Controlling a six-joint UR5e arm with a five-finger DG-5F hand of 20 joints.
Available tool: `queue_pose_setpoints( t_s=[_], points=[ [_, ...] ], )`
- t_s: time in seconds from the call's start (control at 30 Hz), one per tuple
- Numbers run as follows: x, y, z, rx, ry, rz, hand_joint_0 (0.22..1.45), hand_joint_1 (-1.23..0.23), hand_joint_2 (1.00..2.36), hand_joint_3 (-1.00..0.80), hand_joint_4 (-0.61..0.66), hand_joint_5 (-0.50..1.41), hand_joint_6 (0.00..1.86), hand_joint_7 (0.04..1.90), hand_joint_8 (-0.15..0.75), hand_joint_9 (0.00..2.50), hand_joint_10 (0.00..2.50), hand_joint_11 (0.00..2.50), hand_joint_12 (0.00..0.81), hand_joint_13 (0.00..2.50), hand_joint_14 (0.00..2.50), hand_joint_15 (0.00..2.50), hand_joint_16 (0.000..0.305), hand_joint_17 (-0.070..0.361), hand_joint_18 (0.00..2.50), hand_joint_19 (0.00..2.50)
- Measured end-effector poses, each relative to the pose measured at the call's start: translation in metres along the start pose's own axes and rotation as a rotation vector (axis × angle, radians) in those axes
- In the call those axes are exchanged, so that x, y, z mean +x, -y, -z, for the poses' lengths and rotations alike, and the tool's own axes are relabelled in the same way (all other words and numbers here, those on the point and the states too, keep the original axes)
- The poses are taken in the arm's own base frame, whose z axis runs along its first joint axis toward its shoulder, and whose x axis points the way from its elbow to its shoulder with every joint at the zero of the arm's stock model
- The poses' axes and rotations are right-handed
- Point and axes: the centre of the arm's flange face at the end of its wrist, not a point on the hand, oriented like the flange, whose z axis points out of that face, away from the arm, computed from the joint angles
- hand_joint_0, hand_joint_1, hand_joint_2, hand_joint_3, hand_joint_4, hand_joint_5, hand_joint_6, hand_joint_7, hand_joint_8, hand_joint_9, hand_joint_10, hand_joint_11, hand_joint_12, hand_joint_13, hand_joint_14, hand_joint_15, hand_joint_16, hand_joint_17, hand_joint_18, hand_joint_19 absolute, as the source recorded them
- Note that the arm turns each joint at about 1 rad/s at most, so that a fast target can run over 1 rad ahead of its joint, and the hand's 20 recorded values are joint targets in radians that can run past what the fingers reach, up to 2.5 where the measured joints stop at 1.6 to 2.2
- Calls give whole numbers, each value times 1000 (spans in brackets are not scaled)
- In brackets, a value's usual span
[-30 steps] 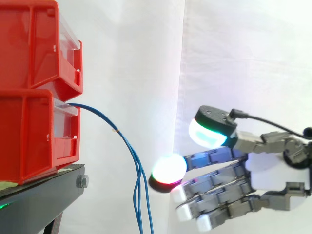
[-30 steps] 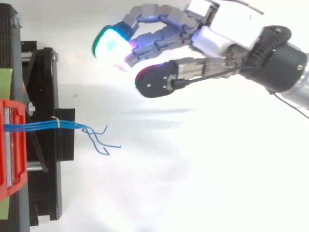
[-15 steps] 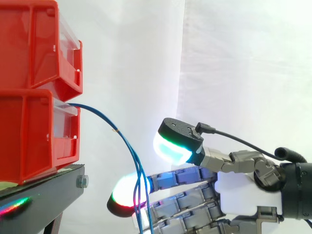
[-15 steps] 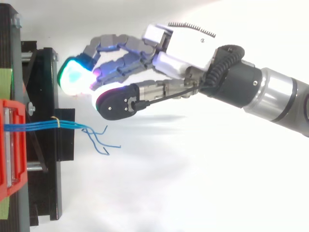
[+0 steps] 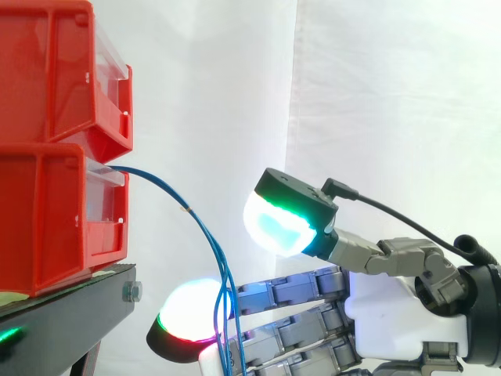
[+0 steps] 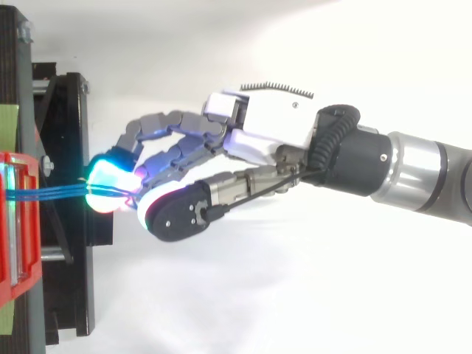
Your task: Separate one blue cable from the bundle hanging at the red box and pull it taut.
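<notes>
A bundle of thin blue cables (image 5: 205, 235) comes out of the lower red box (image 5: 47, 219) and arcs down past the black stand (image 5: 70, 313). In the top view the blue cables (image 6: 59, 193) run right from the red box (image 6: 15, 221) until a glowing fingertip covers them. My hand (image 5: 391, 305) reaches in from the right, low, with its fingers fairly straight and stretched behind the hanging strands. The thumb's cyan-green pad (image 5: 282, 223) stays above and to the right of the cables, apart from them. From above, the hand (image 6: 273, 136) covers the cables' loose ends.
A second red bin (image 5: 55, 70) is stacked on the lower one. The black stand (image 6: 63, 147) juts out toward the hand, close to its fingertips. A white curtain hangs behind everything.
My hand has travelled left toward the red box and sideways onto the cables. Its fingertips now overlap the strands, which earlier hung free with their ends showing.
</notes>
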Motion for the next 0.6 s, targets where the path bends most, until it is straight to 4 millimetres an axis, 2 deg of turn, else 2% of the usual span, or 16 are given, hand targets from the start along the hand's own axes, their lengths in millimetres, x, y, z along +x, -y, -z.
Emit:
queue_pose_setpoints(
  t_s=[0.23,0.6],
  points=[
    [7,-1,-1,-6,-57,-35,579,-610,1004,-449,188,-197,503,916,272,707,15,587,349,704,18,494,41,91,567,568],
    [8,-2,-3,-22,-65,-56,582,-613,1005,-442,197,-192,503,917,272,716,15,596,348,711,17,499,41,91,576,570]
  ],
)
